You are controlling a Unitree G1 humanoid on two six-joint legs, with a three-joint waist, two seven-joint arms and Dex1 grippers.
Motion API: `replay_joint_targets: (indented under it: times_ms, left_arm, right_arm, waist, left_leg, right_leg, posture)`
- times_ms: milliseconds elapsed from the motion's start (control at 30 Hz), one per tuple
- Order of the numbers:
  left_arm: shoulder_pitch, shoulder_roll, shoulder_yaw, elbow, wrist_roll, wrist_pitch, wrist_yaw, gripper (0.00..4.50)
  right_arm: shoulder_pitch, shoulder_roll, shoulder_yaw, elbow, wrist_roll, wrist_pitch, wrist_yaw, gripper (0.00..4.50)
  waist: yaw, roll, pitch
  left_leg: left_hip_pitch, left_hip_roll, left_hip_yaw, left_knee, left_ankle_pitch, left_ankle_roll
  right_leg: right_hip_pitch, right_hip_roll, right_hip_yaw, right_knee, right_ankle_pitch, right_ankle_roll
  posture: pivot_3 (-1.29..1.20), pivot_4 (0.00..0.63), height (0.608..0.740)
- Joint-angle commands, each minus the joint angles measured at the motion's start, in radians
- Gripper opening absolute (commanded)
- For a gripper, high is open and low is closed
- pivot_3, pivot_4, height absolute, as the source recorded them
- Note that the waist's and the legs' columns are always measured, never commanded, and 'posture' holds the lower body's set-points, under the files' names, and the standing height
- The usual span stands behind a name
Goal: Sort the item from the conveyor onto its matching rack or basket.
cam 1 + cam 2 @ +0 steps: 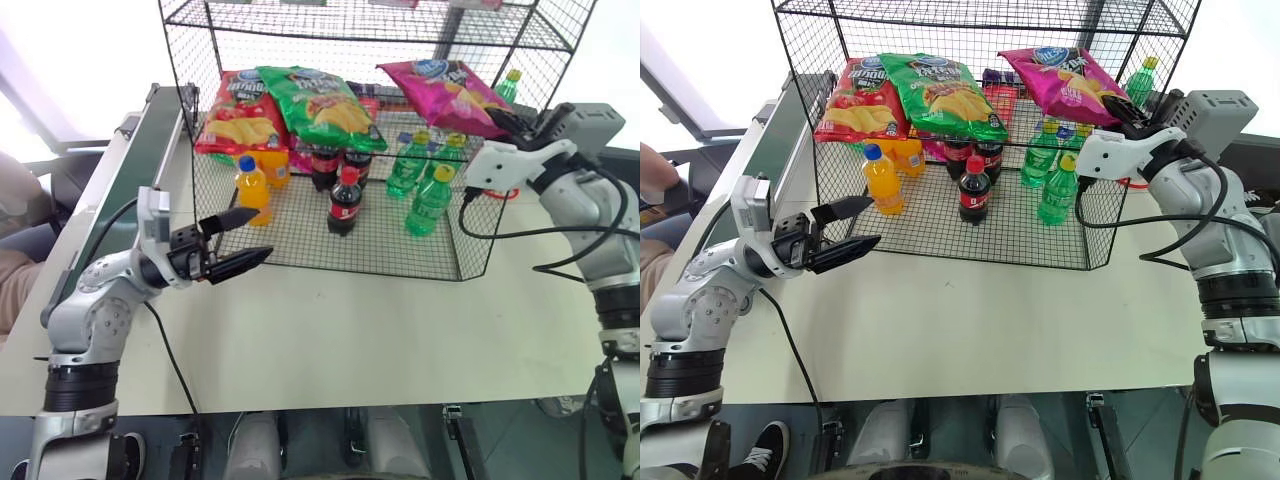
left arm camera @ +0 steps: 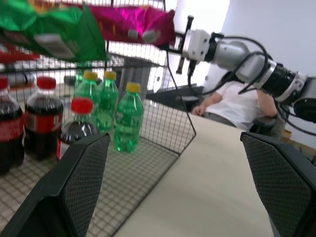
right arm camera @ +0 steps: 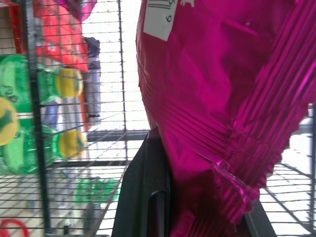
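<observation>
One magenta chip bag [image 1: 445, 92], pinched at crimped end seam by right gripper [image 1: 503, 121], lies on black wire rack [image 1: 400, 262] at 1 o'clock. Light, crinkly, slippery, crushable; seam is best hold. Left gripper [image 1: 236, 241] spread wide, empty.

A digit "9" on the magenta bag's [image 3: 217, 108] white sticker [image 3: 167, 17]

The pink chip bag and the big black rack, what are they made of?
The pink chip bag, pinched in the right gripper, looks like thin shiny plastic film: it creases and glints. The black rack looks like metal wire with a dark coating: thin straight rods crossed in a grid you can see through.
</observation>
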Motion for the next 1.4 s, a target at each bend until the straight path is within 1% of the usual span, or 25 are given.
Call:
replay_joint_targets:
  times_ms: [33,67,133,233,267,400,500,600,667,800,933,1033,1100,1200,1267,1333,1400]
  left_arm:
    - [-0.007,0.001,0.023,-0.031,-0.001,-0.045,0.007,4.5]
    - [-0.004,0.003,0.018,-0.029,0.008,-0.056,0.003,4.5]
    - [-0.004,-0.004,0.016,-0.029,-0.002,-0.052,0.011,4.5]
    - [-0.003,-0.01,0.007,-0.035,-0.002,-0.059,0.015,4.5]
    - [-0.005,-0.011,0.005,-0.033,0.0,-0.06,0.016,4.5]
    - [-0.011,-0.014,0.002,-0.005,0.007,-0.066,0.011,4.5]
    - [-0.016,-0.018,-0.005,0.007,0.007,-0.058,0.019,4.5]
    - [-0.015,-0.023,-0.014,-0.004,0.011,-0.063,0.02,4.5]
    - [-0.012,-0.022,-0.016,-0.011,0.015,-0.064,0.023,4.5]
    - [-0.002,-0.015,-0.01,-0.021,0.012,-0.057,0.026,4.5]
    - [0.012,-0.011,-0.009,-0.033,0.01,-0.052,0.026,4.5]
    - [0.019,-0.008,-0.008,-0.039,0.007,-0.049,0.028,4.5]
    - [0.023,-0.005,-0.007,-0.042,0.017,-0.058,0.031,4.5]
    - [0.033,0.002,-0.006,-0.046,0.031,-0.067,0.034,4.5]
    - [0.043,0.019,-0.002,-0.044,0.054,-0.07,0.048,4.5]
    - [0.046,0.035,0.012,-0.029,0.074,-0.075,0.071,4.5]
    - [0.049,0.059,0.018,-0.021,0.114,-0.078,0.109,4.5]
  right_arm:
    - [-0.042,-0.002,-0.019,0.006,0.054,0.002,0.012,1.17]
    - [-0.043,0.001,-0.021,0.008,0.064,0.009,0.018,1.41]
    - [-0.043,-0.016,-0.007,0.008,0.044,0.003,0.015,2.44]
    - [-0.04,-0.014,-0.031,-0.014,0.111,0.003,0.055,3.95]
    - [-0.038,-0.015,-0.038,-0.027,0.153,0.005,0.098,4.44]
    - [-0.034,0.019,-0.092,-0.087,0.401,0.104,0.3,4.48]
    - [-0.049,0.028,-0.118,-0.099,0.511,0.152,0.377,4.48]
    - [-0.039,0.049,-0.152,-0.107,0.601,0.173,0.404,4.48]
    - [-0.022,0.048,-0.152,-0.12,0.603,0.155,0.405,4.48]
    - [0.013,0.075,-0.16,-0.175,0.696,0.175,0.461,4.48]
    - [0.045,0.092,-0.156,-0.205,0.741,0.186,0.496,4.48]
    - [0.048,0.117,-0.181,-0.228,0.795,0.226,0.486,4.48]
    - [0.065,0.118,-0.196,-0.242,0.807,0.22,0.487,4.48]
    - [0.1,0.125,-0.224,-0.293,0.872,0.231,0.514,4.48]
    - [0.101,0.154,-0.268,-0.341,0.975,0.298,0.506,4.48]
    - [0.104,0.182,-0.324,-0.406,1.14,0.433,0.496,4.48]
    - [0.151,0.177,-0.374,-0.491,1.321,0.588,0.514,4.48]
  waist:
    - [-0.001,0.0,0.0]
    - [-0.001,0.0,0.0]
    - [-0.003,0.0,0.0]
    - [-0.003,0.0,0.0]
    - [-0.002,0.0,0.0]
    - [-0.002,0.0,0.0]
    - [-0.001,0.0,0.0]
    - [0.002,0.0,0.0]
    - [0.001,0.0,0.0]
    - [0.001,0.0,0.0]
    - [0.0,0.0,0.0]
    - [0.001,0.0,0.0]
    - [0.001,0.0,0.0]
    - [0.002,0.0,0.0]
    - [0.002,0.0,0.0]
    - [0.001,0.0,0.0]
    - [0.002,0.0,0.0]
  left_leg:
    - [0.0,0.0,0.0,0.0,0.0,0.0]
    - [0.0,0.0,0.0,0.0,0.0,-0.001]
    - [0.0,0.0,0.0,0.0,0.0,0.0]
    - [0.001,0.0,0.0,0.0,0.0,0.0]
    - [0.001,0.0,0.0,0.0,0.0,0.0]
    - [0.001,0.0,0.0,0.0,0.0,0.001]
    - [0.001,0.0,0.0,0.0,0.0,0.001]
    - [0.001,0.0,0.0,0.0,0.0,0.001]
    - [0.001,0.0,0.0,0.0,0.0,0.001]
    - [0.001,0.0,0.0,0.0,-0.001,0.001]
    - [0.001,0.0,0.0,0.0,-0.001,0.001]
    - [0.001,0.0,0.0,0.0,-0.001,0.001]
    - [0.001,0.0,0.0,0.0,-0.001,0.001]
    - [0.001,0.0,0.0,0.0,-0.001,0.001]
    - [0.001,0.0,0.0,0.0,-0.001,0.001]
    - [0.001,0.0,0.0,0.0,-0.001,0.001]
    - [0.001,0.001,0.0,0.0,-0.001,0.001]
  right_leg:
    - [0.0,0.0,0.0,0.0,0.0,0.0]
    - [0.0,0.0,0.0,0.0,0.0,0.0]
    - [0.0,0.0,0.0,0.0,0.0,0.0]
    - [0.0,0.0,0.0,0.0,0.0,0.0]
    - [0.0,0.0,0.0,0.0,0.0,0.0]
    - [0.0,0.001,0.0,0.0,0.0,0.0]
    - [0.0,0.001,0.0,0.001,0.0,0.0]
    - [0.0,0.0,0.0,0.0,0.0,0.0]
    - [0.0,0.0,0.0,0.0,0.0,0.0]
    - [0.0,0.0,0.0,0.0,0.0,0.0]
    - [0.0,0.001,0.0,0.001,0.0,0.0]
    - [0.0,0.001,0.0,0.001,0.0,0.0]
    - [0.0,0.001,-0.001,0.001,0.0,0.0]
    - [0.0,0.0,-0.001,0.001,0.0,0.0]
    - [0.0,0.0,0.0,0.001,0.0,0.0]
    - [0.0,0.0,-0.001,0.001,0.0,0.0]
    - [0.0,0.001,-0.001,0.002,0.0,0.0]
  posture:
    - [0.0,0.15,0.74]
    - [0.0,0.15,0.74]
    - [0.0,0.15,0.74]
    - [0.0,0.15,0.74]
    - [0.0,0.15,0.74]
    - [0.0,0.15,0.74]
    - [0.0,0.15,0.74]
    - [0.0,0.15,0.74]
    - [0.0,0.15,0.74]
    - [0.0,0.15,0.74]
    - [0.0,0.15,0.74]
    - [0.0,0.15,0.74]
    - [0.0,0.15,0.74]
    - [0.0,0.15,0.74]
    - [0.0,0.15,0.74]
    - [0.0,0.15,0.74]
    - [0.0,0.15,0.74]
